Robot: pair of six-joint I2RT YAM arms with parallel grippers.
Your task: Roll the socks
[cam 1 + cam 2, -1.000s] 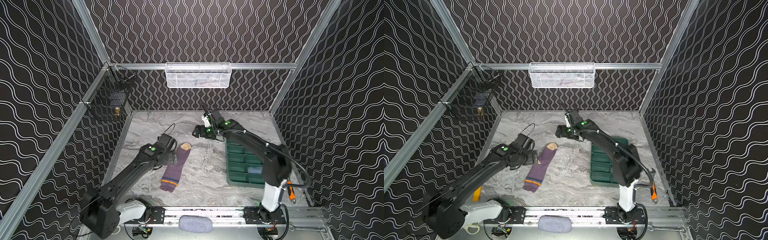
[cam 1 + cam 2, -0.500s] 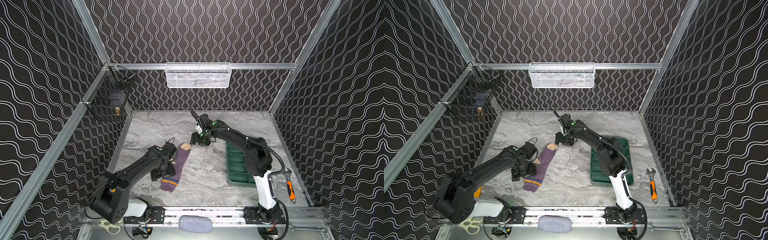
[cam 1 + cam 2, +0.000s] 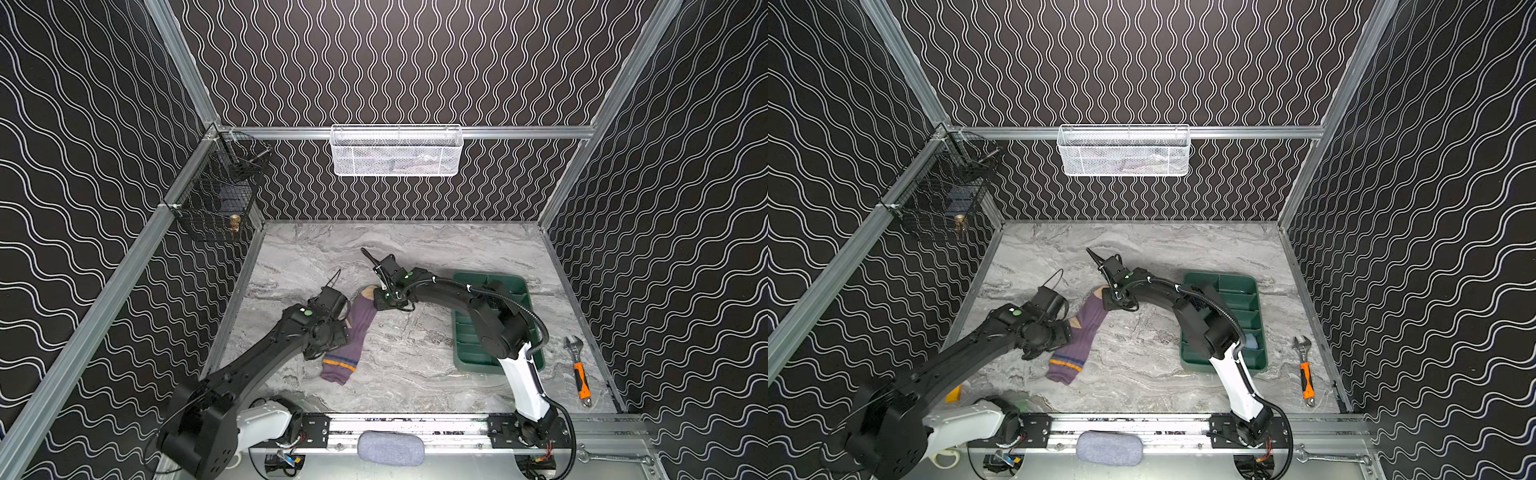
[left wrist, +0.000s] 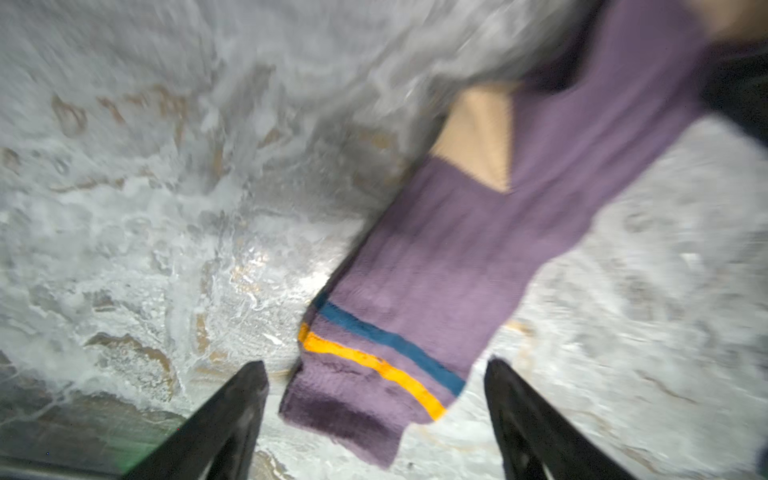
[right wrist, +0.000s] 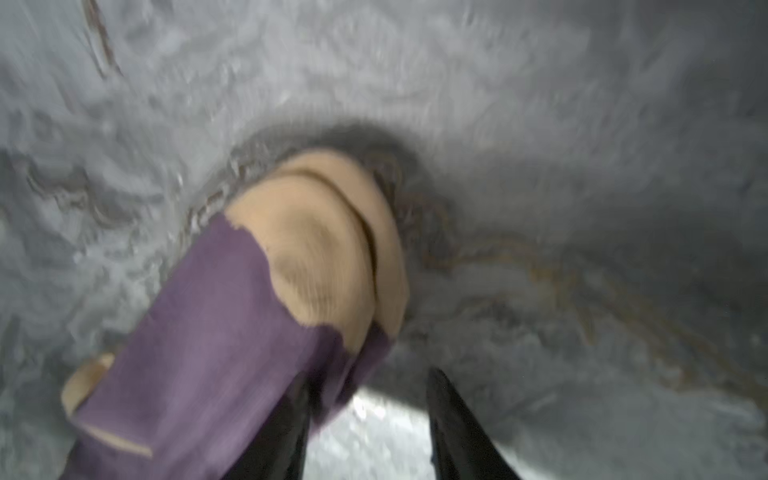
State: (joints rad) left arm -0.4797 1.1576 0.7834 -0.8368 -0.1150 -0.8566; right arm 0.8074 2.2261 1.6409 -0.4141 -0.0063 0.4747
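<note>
The purple sock lies flat on the bench, its long axis running from the far tan toe to the near striped cuff. My right end effector is at the toe, half-narrowed, and I cannot tell whether it grips. My left end effector, wide, faces the cuff.

It looked like a robotics lab test cell: black wavy-patterned wall panels in an aluminium frame boxed in a marble-look tabletop, and a left arm and a right arm were bolted to a rail along the near edge.
</note>
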